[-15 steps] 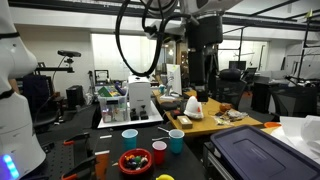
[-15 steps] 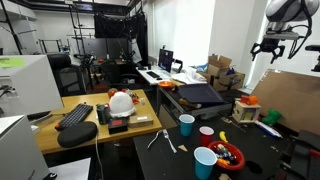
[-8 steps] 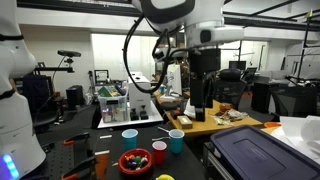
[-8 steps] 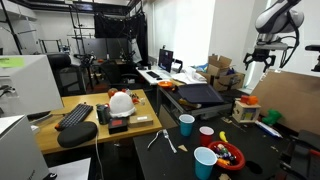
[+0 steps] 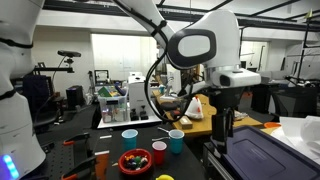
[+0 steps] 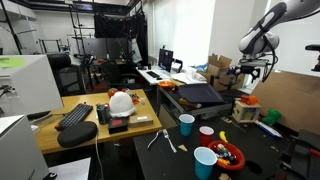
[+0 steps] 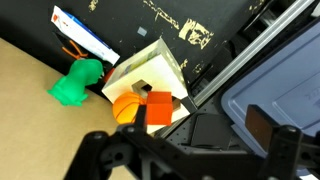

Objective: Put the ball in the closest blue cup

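Note:
An orange ball [image 7: 124, 108] lies on a pale wooden box [image 7: 150, 68] next to a red cube [image 7: 158, 108]; the box also shows in an exterior view [image 6: 246, 108]. My gripper [image 7: 190, 142] is open and empty, hovering above and beside the box. It also shows in both exterior views [image 5: 222, 138] [image 6: 251, 72]. Two blue cups [image 5: 130, 137] [image 5: 176, 141] stand on the dark table with a red cup [image 5: 159, 152] between them. They show again in an exterior view as a blue cup [image 6: 186, 124], a light blue cup [image 6: 205, 162] and a red cup [image 6: 207, 134].
A bowl of coloured items [image 5: 135, 161] [image 6: 228, 156] sits by the cups. A dark blue bin lid [image 7: 285, 85] [image 5: 255, 150] lies under the gripper's right side. A green toy [image 7: 75, 86] lies left of the box. A keyboard [image 6: 75, 116] is on the wooden desk.
The arm has swung from high at the back down and across, so the gripper now hangs lower, over the bin and the wooden box. The jaws stay open.

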